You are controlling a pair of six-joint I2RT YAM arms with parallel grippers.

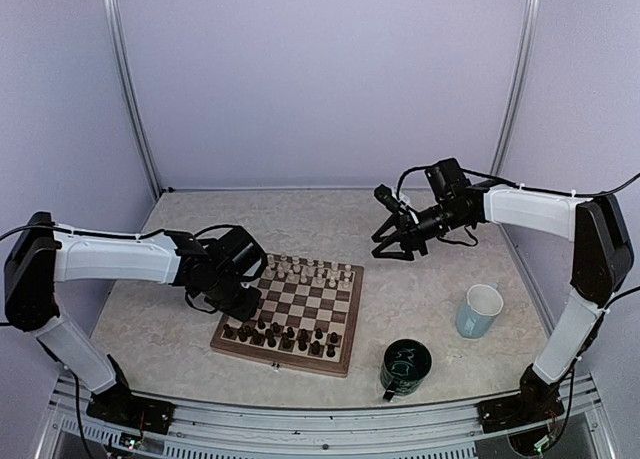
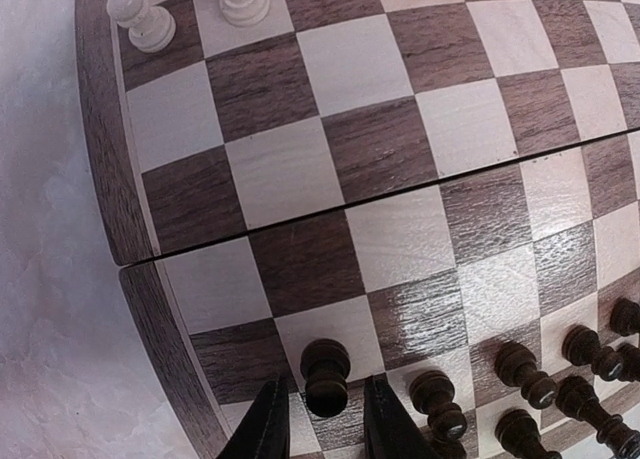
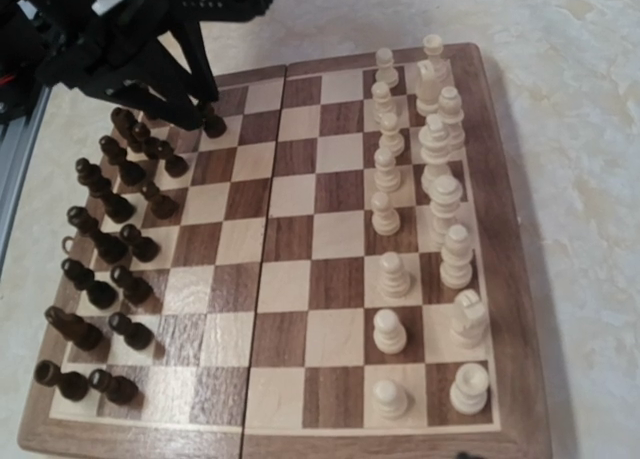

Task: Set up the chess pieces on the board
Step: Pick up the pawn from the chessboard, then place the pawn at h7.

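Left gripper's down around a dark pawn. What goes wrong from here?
1. The left gripper straddles the dark pawn with only slim gaps at its head. An uneven close or a tilted lift could tip the pawn over.
2. The next dark pawn stands close beside one finger. Any sideways drift could knock it into the pieces behind it.

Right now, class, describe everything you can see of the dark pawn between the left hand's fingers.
The dark pawn is small, turned, glossy dark brown, apparently wood, with a round head over a collar. It stands upright on the board, ending the dark pawn row. The left hand's fingers flank it, slim gaps showing.
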